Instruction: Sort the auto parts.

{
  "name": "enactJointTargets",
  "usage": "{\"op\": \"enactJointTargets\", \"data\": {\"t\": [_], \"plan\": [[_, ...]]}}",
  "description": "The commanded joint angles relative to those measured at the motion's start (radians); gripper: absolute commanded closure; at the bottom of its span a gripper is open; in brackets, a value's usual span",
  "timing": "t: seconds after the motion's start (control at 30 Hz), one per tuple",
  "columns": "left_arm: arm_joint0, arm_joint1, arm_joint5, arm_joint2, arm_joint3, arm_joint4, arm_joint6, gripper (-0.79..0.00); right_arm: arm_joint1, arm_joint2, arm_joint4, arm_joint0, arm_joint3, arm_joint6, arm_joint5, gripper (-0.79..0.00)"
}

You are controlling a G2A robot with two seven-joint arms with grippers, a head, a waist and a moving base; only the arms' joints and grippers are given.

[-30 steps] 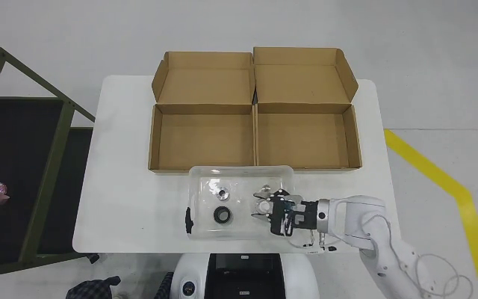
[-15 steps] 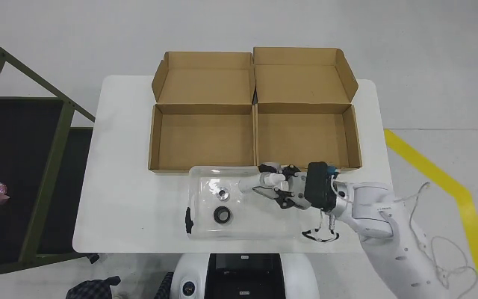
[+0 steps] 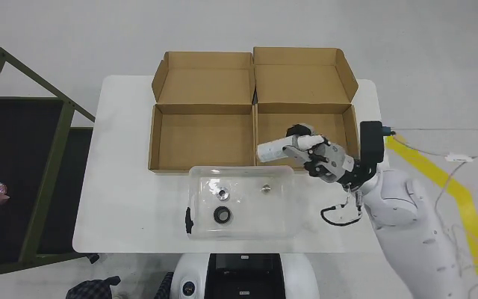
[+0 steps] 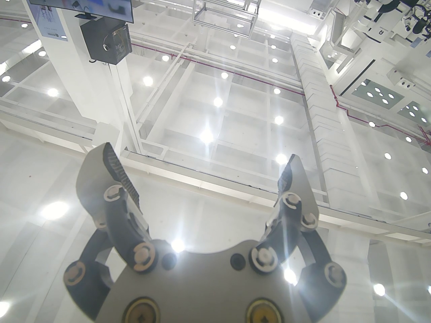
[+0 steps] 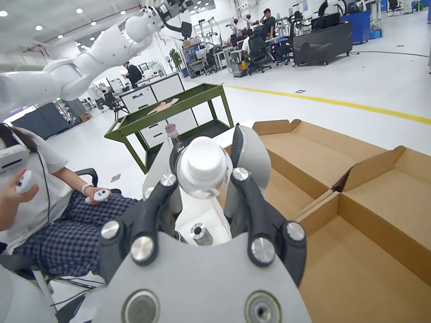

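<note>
Right gripper (image 3: 297,146) — jaws clamped on a white cylindrical part (image 3: 270,150). The part lies roughly level between them, its longer end sticking out past the fingertips. In the right wrist view a stepped white cap and a clear bulge sit between the fingers (image 5: 249,156).

Under the jaws is the near half of the right cardboard box (image 3: 284,123), open with its flaps folded back. The left cardboard box (image 3: 202,138) touches it and lies out beyond the part's free end.

Below the jaws, toward the robot, a clear plastic bin (image 3: 191,196) stands on the white table (image 3: 119,149). In it are a small silver sleeve (image 3: 222,193), a black ring (image 3: 222,215) just beside that, and a small brass-coloured piece (image 3: 264,187), the nearest of the three to the jaws.

Left gripper (image 4: 200,156) — jaws spread wide apart, pointing up at the ceiling lights.
</note>
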Motion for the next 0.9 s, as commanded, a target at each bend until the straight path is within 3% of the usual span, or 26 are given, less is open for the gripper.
{"op": "enactJointTargets", "data": {"t": [0.0, 0.4, 0.67, 0.87], "plan": [[0.000, 0.000, 0.000, 0.000, 0.000, 0.000, 0.000, -0.785, 0.001, 0.003, 0.031, 0.005, 0.012, 0.012, -0.002, 0.000], [0.000, 0.000, 0.000, 0.000, 0.000, 0.000, 0.000, -0.785, 0.005, 0.022, 0.059, 0.017, 0.013, 0.038, 0.000, 0.000], [0.000, 0.000, 0.000, 0.000, 0.000, 0.000, 0.000, -0.785, -0.002, 0.000, -0.240, 0.031, -0.052, 0.017, 0.143, 0.000], [0.000, 0.000, 0.000, 0.000, 0.000, 0.000, 0.000, -0.785, -0.016, -0.074, -0.359, 0.082, 0.020, -0.009, 0.235, 0.000]]}}
